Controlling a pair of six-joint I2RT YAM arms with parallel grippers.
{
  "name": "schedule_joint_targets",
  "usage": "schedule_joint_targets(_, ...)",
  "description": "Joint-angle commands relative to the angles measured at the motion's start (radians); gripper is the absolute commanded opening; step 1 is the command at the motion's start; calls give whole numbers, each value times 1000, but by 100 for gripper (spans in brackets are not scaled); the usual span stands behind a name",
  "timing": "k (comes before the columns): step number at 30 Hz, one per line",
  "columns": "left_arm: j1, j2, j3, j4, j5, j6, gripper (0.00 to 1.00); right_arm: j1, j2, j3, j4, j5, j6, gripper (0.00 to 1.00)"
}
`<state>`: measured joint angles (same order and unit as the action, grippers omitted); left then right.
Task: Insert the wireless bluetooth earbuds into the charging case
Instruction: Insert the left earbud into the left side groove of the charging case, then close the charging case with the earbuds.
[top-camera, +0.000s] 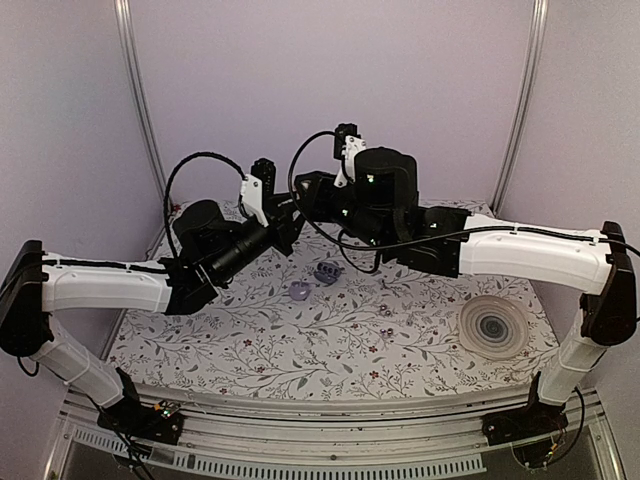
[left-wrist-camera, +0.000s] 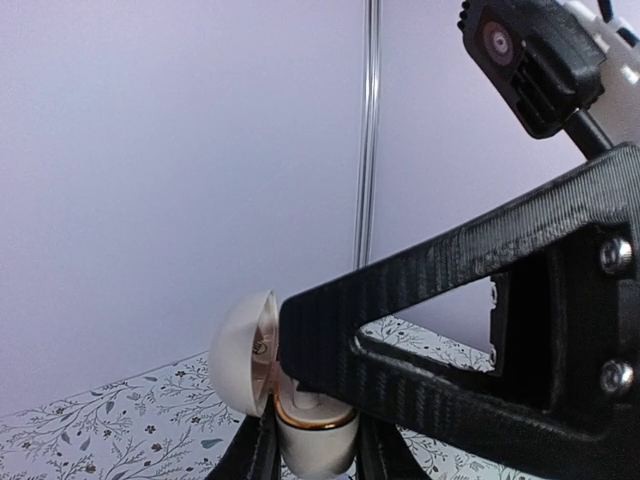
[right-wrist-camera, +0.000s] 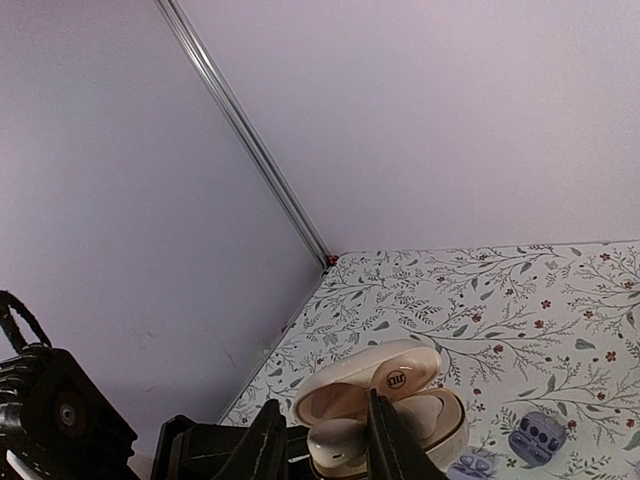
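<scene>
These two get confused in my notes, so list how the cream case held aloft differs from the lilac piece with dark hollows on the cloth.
Colour: the cream case is off-white; the lilac piece is pale purple.
Place: the cream case is gripped in the left hand, up off the flowered cloth; the lilac piece lies on it.
Contents: the cream case shows a white earbud inside; the lilac piece shows only dark hollows.
Both show their insides.

Charging case (top-camera: 327, 272) well left of disc (top-camera: 300, 290)
</scene>
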<state>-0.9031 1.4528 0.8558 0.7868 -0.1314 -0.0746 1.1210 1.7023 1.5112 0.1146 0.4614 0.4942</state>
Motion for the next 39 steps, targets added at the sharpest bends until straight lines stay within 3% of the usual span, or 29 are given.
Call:
schedule_joint_targets(1,-10,-33,16,52,17,12,0,10,-36,7,-44,0,-2,31)
schedule_joint_targets(12,-10,-38,-1,77,37,9,0,10,-32,58,-129,19,4,37)
schedule_joint_targets(25,34,-64,-81,125,137,-51,0,1,-117,78,-256,22,0,52)
schedule_joint_targets(35,83,-80,-131,160,338,-59,0,-129,-189,79,-373,-221,1,53)
schedule_joint_targets(39,97,-91,-163,169,445,-29,0,-226,-216,44,-404,-390,-11,53)
